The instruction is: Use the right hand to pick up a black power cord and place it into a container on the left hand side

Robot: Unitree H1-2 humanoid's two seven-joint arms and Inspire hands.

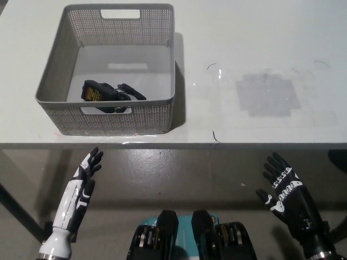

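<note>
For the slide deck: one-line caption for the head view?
Black power cord lies inside the grey basket on the white table; left hand and right hand open in front of the table edge.

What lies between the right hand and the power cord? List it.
In the head view: the table's front edge, bare tabletop, then the grey basket's mesh wall. The cord lies inside the basket; the right hand is in front of the table edge.

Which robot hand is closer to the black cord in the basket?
Left. The white left hand sits just in front of the power cord in the basket; the black right hand is far right.
</note>
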